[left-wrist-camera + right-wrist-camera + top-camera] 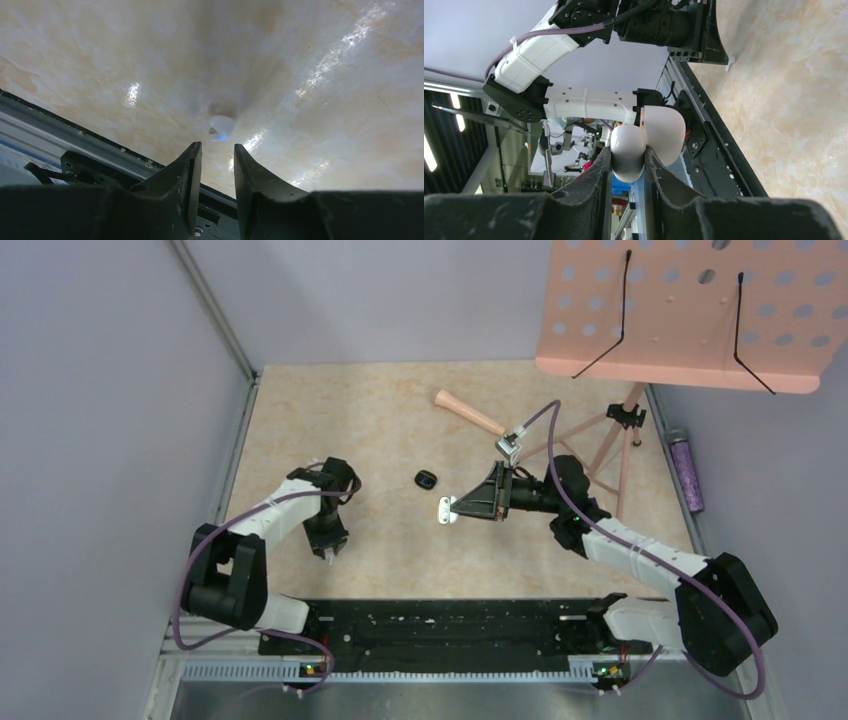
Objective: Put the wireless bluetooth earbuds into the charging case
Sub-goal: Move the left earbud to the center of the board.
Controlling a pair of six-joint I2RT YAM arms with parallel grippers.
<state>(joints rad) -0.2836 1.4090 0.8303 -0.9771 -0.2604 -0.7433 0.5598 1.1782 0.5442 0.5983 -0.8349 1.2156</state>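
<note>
One white earbud [220, 127] with a small blue light lies on the marbled tabletop. It is just beyond the fingertips of my left gripper [217, 147], which points down at the table near the front left [328, 552]. Its jaws stand a narrow gap apart, with nothing between them. My right gripper [628, 155] is shut on the white charging case [629, 150], whose rounded lid [666, 132] hangs open beside it. In the top view the charging case [446, 510] is held above the middle of the table, at the right gripper's [455, 508] tips.
A small black oval object [426, 479] lies near the table's middle. A pale wooden rod lies behind it. A pink music stand [690, 310] on a tripod stands at the back right, with a purple bottle [686, 470] by the right wall.
</note>
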